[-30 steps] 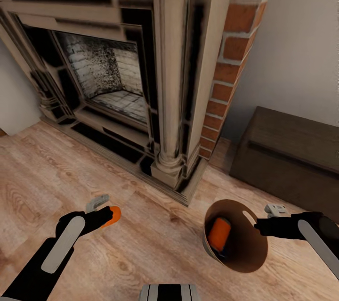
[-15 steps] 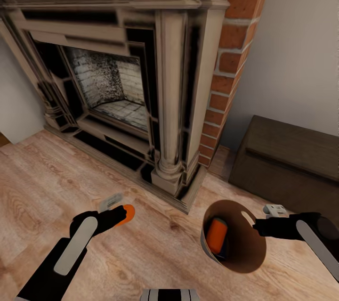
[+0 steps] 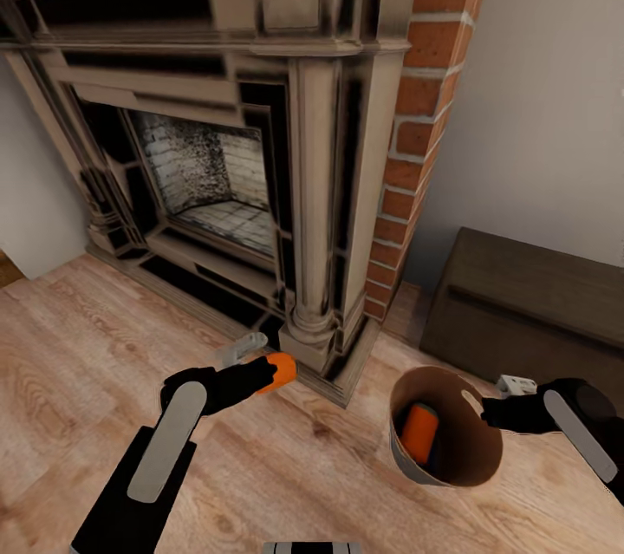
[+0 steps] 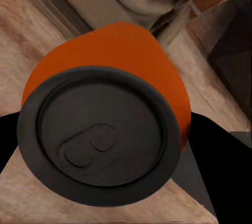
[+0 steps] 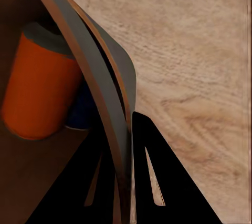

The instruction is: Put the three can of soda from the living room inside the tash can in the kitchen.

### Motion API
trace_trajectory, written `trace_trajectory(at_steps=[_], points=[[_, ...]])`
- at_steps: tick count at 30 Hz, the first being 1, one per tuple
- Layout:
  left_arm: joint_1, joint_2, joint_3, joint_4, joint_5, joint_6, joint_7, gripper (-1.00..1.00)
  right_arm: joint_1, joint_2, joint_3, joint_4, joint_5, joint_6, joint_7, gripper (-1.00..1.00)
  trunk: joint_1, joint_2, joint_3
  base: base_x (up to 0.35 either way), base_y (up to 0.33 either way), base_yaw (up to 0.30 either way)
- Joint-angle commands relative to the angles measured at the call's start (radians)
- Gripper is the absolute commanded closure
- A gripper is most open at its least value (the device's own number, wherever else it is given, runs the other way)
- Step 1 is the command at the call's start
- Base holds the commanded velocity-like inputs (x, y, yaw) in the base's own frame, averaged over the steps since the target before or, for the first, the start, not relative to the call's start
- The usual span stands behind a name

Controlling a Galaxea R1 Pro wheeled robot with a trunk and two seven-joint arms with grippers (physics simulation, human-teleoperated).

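The left gripper is clenched around 1 orange soda can, whose dark lid faces the wrist camera between the black fingers. Just beyond the can stands the fireplace column. Well to its right, the right gripper pinches the rim of the trash can, the wall running between its fingers. Inside lie 1 orange can and a blue can beside it. Behind stands the dark cabinet.
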Motion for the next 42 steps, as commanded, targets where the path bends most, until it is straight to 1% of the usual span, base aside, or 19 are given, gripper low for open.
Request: trace_trajectory(at_steps=[1,6,7,8,10,18,22,24,25,26,28,29,30,31,33,35,37,38,42], points=[[-0.001,-0.005,0.000,-0.001,-0.006,0.009,0.000,1.00,-0.004,0.000,0.000,0.005,-0.052,0.001,0.005,1.00,0.000,0.000,0.004,0.000,0.000,0.000],[-0.006,-0.018,0.000,-0.003,0.000,0.029,0.000,1.00,-0.014,0.001,0.001,0.023,-0.051,0.001,0.004,1.00,0.000,0.000,0.004,0.000,0.000,0.000],[-0.007,-0.020,-0.007,-0.003,-0.002,0.031,-0.002,1.00,-0.015,0.001,0.001,0.024,-0.051,0.001,0.004,1.00,0.000,0.000,0.004,-0.008,0.000,0.000],[-0.008,-0.021,-0.031,-0.001,-0.005,0.032,-0.003,1.00,-0.016,0.001,0.001,0.026,-0.051,0.001,0.004,1.00,0.000,0.000,0.004,-0.134,0.000,0.000],[-0.015,-0.022,-0.044,-0.002,-0.005,0.033,-0.003,1.00,-0.016,0.006,0.001,0.027,-0.051,0.001,0.003,1.00,0.000,0.000,0.004,-0.225,0.000,0.000],[-0.030,-0.035,-0.063,-0.006,0.000,0.034,-0.002,1.00,-0.016,0.025,0.003,0.028,-0.043,0.001,0.002,1.00,0.000,0.000,0.004,-0.237,0.000,0.000],[-0.048,-0.043,-0.065,-0.009,0.003,0.035,-0.001,1.00,-0.017,0.026,0.003,0.029,-0.041,0.001,0.002,1.00,-0.002,0.001,0.019,-0.046,0.000,0.000],[-0.077,-0.051,-0.063,-0.015,0.009,0.053,-0.001,1.00,-0.018,0.027,0.003,0.034,-0.042,0.001,-0.001,1.00,-0.003,0.002,0.027,-0.016,0.000,0.000],[-0.119,-0.056,-0.057,-0.018,0.043,0.078,0.000,1.00,-0.032,0.032,0.003,0.058,-0.042,0.001,-0.020,1.00,-0.004,0.002,0.031,-0.007,0.000,0.000],[-0.148,-0.057,-0.054,-0.019,0.097,0.088,0.014,1.00,-0.051,0.044,0.003,0.082,-0.042,0.001,-0.049,1.00,-0.004,0.002,0.035,-0.005,0.000,0.000],[-0.181,-0.059,-0.053,-0.019,0.209,0.099,0.065,1.00,-0.084,0.062,0.003,0.128,-0.042,0.001,-0.100,1.00,-0.005,0.003,0.043,-0.002,0.000,0.000],[-0.187,-0.060,-0.055,-0.020,0.240,0.101,0.081,1.00,-0.089,0.065,0.003,0.136,-0.042,0.001,-0.109,1.00,-0.005,0.003,0.047,-0.002,0.000,0.000],[-0.205,-0.067,-0.065,-0.019,0.316,0.104,0.121,1.00,-0.100,0.071,0.003,0.152,-0.042,0.001,-0.126,1.00,-0.006,0.003,0.050,0.000,0.000,0.000],[-0.220,-0.074,-0.083,-0.016,0.348,0.106,0.143,1.00,-0.104,0.074,0.003,0.157,-0.042,0.001,-0.133,1.00,-0.006,0.003,0.054,0.000,0.000,0.000],[-0.238,-0.083,-0.123,-0.010,0.384,0.107,0.167,1.00,-0.109,0.076,0.003,0.162,-0.041,0.001,-0.140,1.00,-0.007,0.004,0.062,0.000,0.000,0.000],[-0.253,-0.097,-0.162,-0.007,0.439,0.107,0.187,1.00,-0.111,0.078,0.003,0.168,-0.041,0.001,-0.144,1.00,-0.008,0.004,0.070,0.000,0.000,0.000],[-0.262,-0.108,-0.178,-0.004,0.473,0.106,0.194,1.00,-0.112,0.086,0.003,0.172,-0.041,0.001,-0.147,1.00,-0.009,0.005,0.077,0.000,0.000,0.000],[-0.266,-0.110,-0.183,-0.003,0.480,0.105,0.195,1.00,-0.112,0.091,0.003,0.173,-0.041,0.001,-0.147,1.00,-0.009,0.005,0.081,0.000,0.000,0.000],[-0.297,-0.121,-0.251,0.063,0.505,0.101,0.200,1.00,-0.113,0.129,0.004,0.172,-0.028,0.001,-0.164,1.00,-0.011,0.006,0.097,0.000,0.000,0.000]])
